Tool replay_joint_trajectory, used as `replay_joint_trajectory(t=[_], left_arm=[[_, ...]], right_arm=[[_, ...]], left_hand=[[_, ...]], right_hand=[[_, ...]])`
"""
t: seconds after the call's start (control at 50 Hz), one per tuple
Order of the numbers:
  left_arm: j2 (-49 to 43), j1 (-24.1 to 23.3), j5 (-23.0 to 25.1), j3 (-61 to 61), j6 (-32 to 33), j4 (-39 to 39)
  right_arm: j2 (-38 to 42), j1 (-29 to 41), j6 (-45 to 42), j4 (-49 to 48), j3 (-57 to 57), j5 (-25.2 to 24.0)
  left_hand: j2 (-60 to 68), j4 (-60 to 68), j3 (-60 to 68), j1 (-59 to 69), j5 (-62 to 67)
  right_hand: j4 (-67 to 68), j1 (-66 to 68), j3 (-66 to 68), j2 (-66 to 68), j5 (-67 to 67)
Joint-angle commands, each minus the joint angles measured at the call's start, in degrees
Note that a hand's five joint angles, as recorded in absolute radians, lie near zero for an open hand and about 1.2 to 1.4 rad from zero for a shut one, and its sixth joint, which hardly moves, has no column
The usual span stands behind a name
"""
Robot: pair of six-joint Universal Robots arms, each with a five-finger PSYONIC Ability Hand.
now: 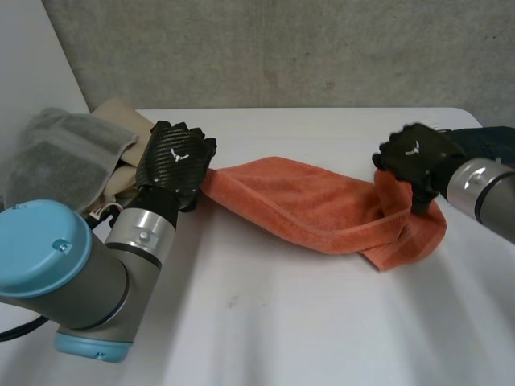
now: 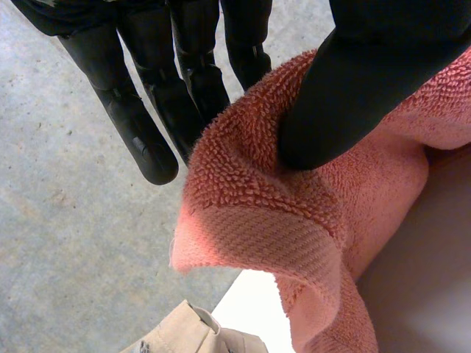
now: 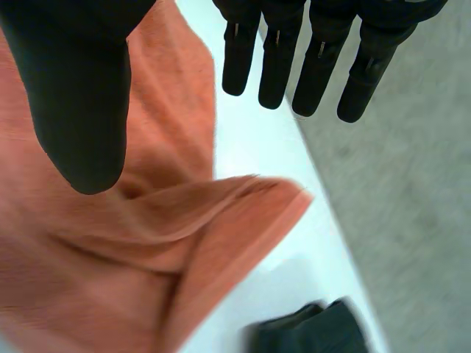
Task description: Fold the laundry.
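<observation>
White bench (image 1: 265, 322) carries orange towel (image 1: 298, 201), lifted at both ends: left hand (image 1: 175, 165) pinches one corner; right hand (image 1: 414, 157) has fingers (image 3: 320, 66) straight, thumb on cloth. Step: spreading. Next move likely needs a firm right grip.

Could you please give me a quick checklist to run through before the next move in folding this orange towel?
1. Left hand grip: ok. Its thumb pins a corner of the orange towel against its fingers.
2. Right hand grip: not ok. Its fingers are straight and off the cloth, and only the thumb lies against it.
3. Towel spread flat: not ok. It runs bunched and twisted between the hands.
4. Folding space: ok. A bare stretch of table lies in front of the towel.
5. Dark cloth apart from the towel: ok. White table shows between them.
</observation>
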Motion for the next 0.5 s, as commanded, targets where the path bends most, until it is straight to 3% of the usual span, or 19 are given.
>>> replay_joint_trajectory(t=[0.02,0.14,0.26,0.34,0.38,0.4,0.5], left_arm=[[0.2,0.0,0.0,0.0,0.0,-0.3],[0.3,0.1,-0.1,0.1,0.0,-0.3],[0.9,0.2,0.0,0.1,0.0,-0.4],[1.0,0.5,-0.1,0.2,0.0,-0.4],[1.1,0.9,-0.3,0.4,0.0,-0.3],[1.1,1.2,-0.4,0.6,0.0,-0.3],[4.4,3.4,-0.4,0.7,0.2,-0.3]], right_arm=[[10.3,-1.0,-13.3,-0.4,-8.9,-5.8],[18.9,-2.0,-23.6,-0.5,-14.0,-4.0],[23.7,-3.1,-27.3,-3.2,-15.9,-4.6],[26.3,-3.2,-27.2,-8.3,-16.2,-5.0],[26.4,-3.3,-27.2,-10.5,-16.1,-5.5],[26.1,-3.4,-27.0,-11.0,-16.1,-5.7],[20.0,-5.3,-22.0,-10.8,-14.2,-6.3]], left_hand=[[11.4,11.2,11.7,17.2,13.9],[11.4,11.2,11.7,17.2,13.9],[11.4,11.2,11.7,17.2,13.9],[11.4,11.2,11.7,17.2,13.9],[11.4,11.2,11.7,17.2,13.9],[11.4,11.2,11.7,17.2,13.9],[11.4,11.2,11.7,17.2,13.9]], right_hand=[[1.7,0.6,1.1,0.9,2.8],[2.1,0.9,1.4,1.2,3.2],[3.9,2.8,3.3,3.1,5.0],[19.7,18.5,19.0,18.8,20.8],[48.4,47.2,47.7,47.5,49.5],[53.9,52.8,53.3,53.1,55.0],[54.0,52.8,53.3,53.1,55.1]])
